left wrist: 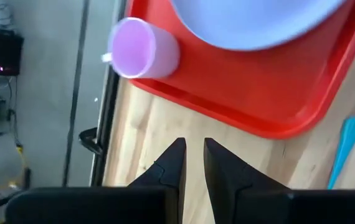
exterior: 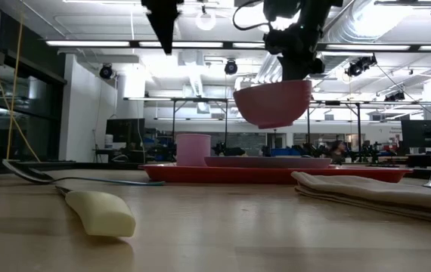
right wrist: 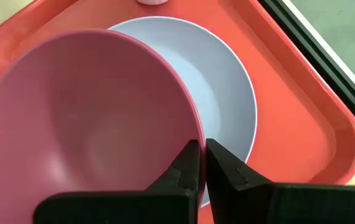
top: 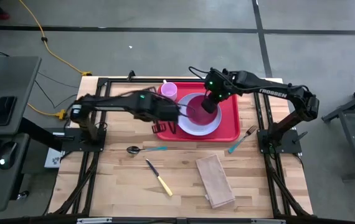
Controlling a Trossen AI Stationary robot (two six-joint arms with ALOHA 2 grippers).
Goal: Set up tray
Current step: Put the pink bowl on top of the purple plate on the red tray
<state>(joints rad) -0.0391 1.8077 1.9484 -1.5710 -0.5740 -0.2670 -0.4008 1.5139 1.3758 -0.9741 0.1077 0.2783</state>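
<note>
The red tray point(top: 230, 127) lies flat on the wooden table. A lavender plate point(top: 196, 124) rests on it, and a pink cup point(top: 168, 91) stands upright in its far left corner. My right gripper point(right wrist: 201, 144) is shut on a pink bowl point(exterior: 274, 102), which hangs above the plate. My left gripper point(left wrist: 193, 144) is raised over the table by the tray's left edge point(left wrist: 227, 115). Its fingers stand a narrow gap apart with nothing between them. My right gripper pinches the bowl's rim point(right wrist: 194, 127), one finger inside the bowl and one outside. The fingers slant down from above on the bowl's right side. The bowl hangs mouth up, a little tilted, clear of the plate point(right wrist: 227, 81) under it.
On the table near the tray lie a spoon with a teal handle point(top: 145, 149), a knife with a yellow handle point(top: 160, 178), a fork with a teal handle point(top: 243, 138) and a folded brown napkin point(top: 215, 182). Black frame rails point(top: 261, 118) run along both sides.
</note>
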